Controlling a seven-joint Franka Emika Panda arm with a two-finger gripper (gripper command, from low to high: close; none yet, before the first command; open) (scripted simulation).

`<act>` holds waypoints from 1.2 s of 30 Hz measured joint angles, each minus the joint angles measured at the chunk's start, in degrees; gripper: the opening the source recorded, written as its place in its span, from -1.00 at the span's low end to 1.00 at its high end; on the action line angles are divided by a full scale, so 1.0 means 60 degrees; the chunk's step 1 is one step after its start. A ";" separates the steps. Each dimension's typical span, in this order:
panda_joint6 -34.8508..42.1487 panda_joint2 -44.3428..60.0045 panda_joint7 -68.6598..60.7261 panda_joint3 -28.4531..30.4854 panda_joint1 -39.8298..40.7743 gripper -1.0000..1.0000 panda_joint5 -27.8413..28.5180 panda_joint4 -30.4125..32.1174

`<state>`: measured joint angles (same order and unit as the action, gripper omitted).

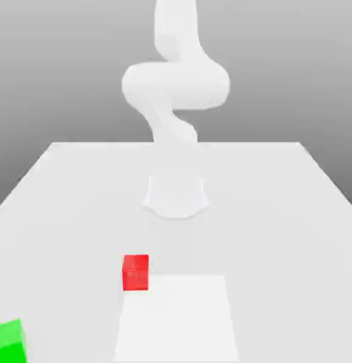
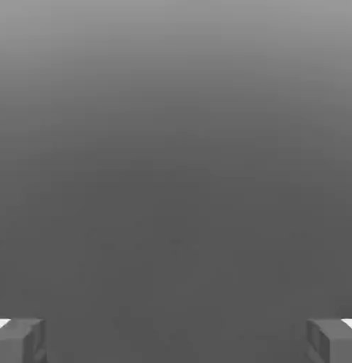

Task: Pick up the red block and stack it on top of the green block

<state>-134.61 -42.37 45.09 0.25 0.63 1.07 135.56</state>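
The red block (image 1: 135,272) sits on the white desk (image 1: 65,205), touching the far corner of a flat white square patch (image 1: 177,317) at the exterior view's near centre. I count one red block, one green block (image 1: 8,342) and one patch. The green block rests on the desk at the near edge of the exterior view's left, well apart from the red block. I see one white arm (image 1: 175,85) rising from its round base (image 1: 176,196) behind both blocks. In the hand view, I read the fingers (image 2: 19,340) as spread wide, with nothing between them; the gripper (image 2: 176,342) holds no block.
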 joint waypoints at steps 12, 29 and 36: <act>-0.2715 0.3412 -0.1000 0.0802 0.0621 0.00 0.0665 0.3636; -0.6850 0.8618 -0.3143 0.0410 0.1517 -1.00 -0.1066 0.5141; -0.5642 0.7200 -0.2544 0.0621 0.1531 -1.00 -0.0239 0.5344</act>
<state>-168.47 0.83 29.82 3.97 9.81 -0.36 167.63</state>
